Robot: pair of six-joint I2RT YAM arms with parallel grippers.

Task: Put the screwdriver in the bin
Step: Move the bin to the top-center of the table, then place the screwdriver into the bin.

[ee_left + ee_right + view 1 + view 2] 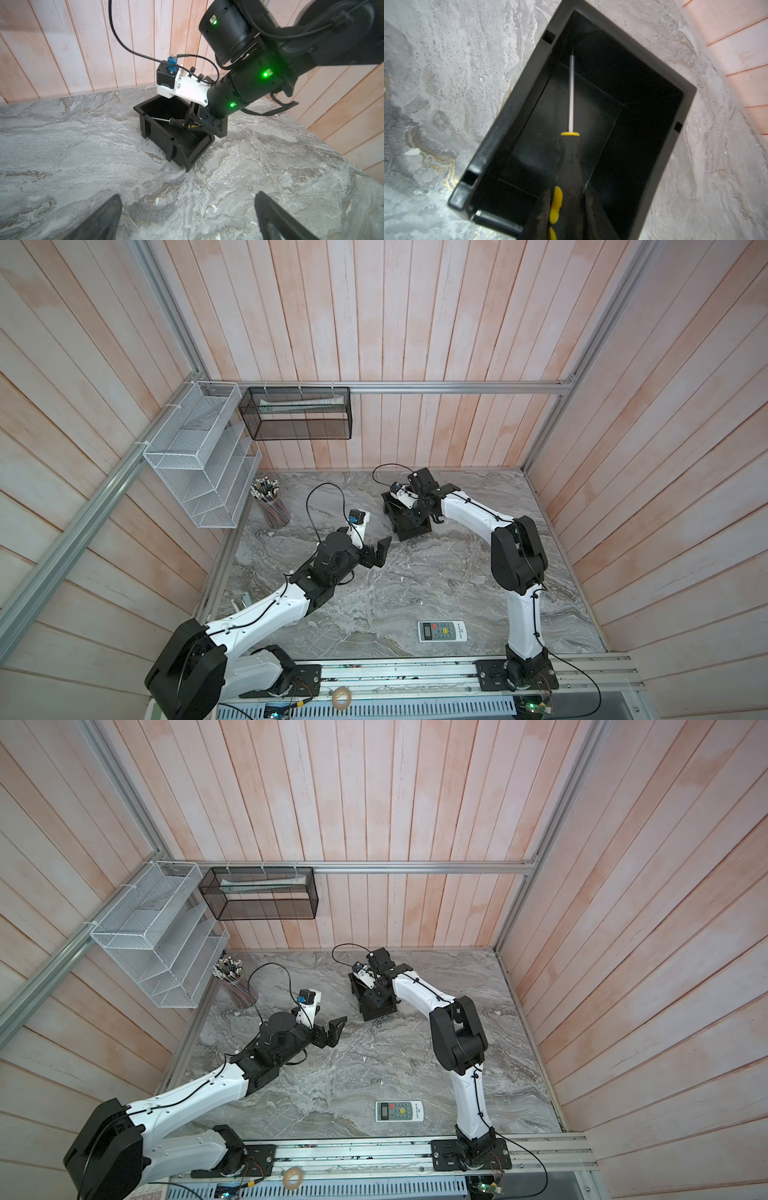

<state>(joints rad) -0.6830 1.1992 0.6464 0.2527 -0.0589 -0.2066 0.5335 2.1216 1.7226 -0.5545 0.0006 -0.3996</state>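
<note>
Screwdriver (571, 158) clamped by the handle in the right gripper (566, 207), fingers pressed against both sides of the grip. Held over the open top of the bin (508, 110), near rim height, shaft aimed across the black hollow toward one long wall; cannot tell whether the tip touches that wall.

Right arm: rooted at the front right of the table (478, 572), first link rising upright, elbow sharply bent, white forearm stretching toward the back edge, wrist tipped down onto the bin (409, 529). Seen from the left wrist as a dark wrist with green lights leaning in above the bin (160, 137), screwdriver (178, 121) lying almost level inside the rim line.

Left arm: rooted at the front left corner, stretched slantwise toward the table's middle, left gripper (380, 551) well above the marble, fingers (104, 218) spread wide with nothing between them, pointing at the bin, near it but apart.

Handle black, ringed by a yellow collar at the shaft end, with yellow patches farther back. Shaft thin, straight, pale grey. Bin standing close to the back edge, roughly midway along it.
</note>
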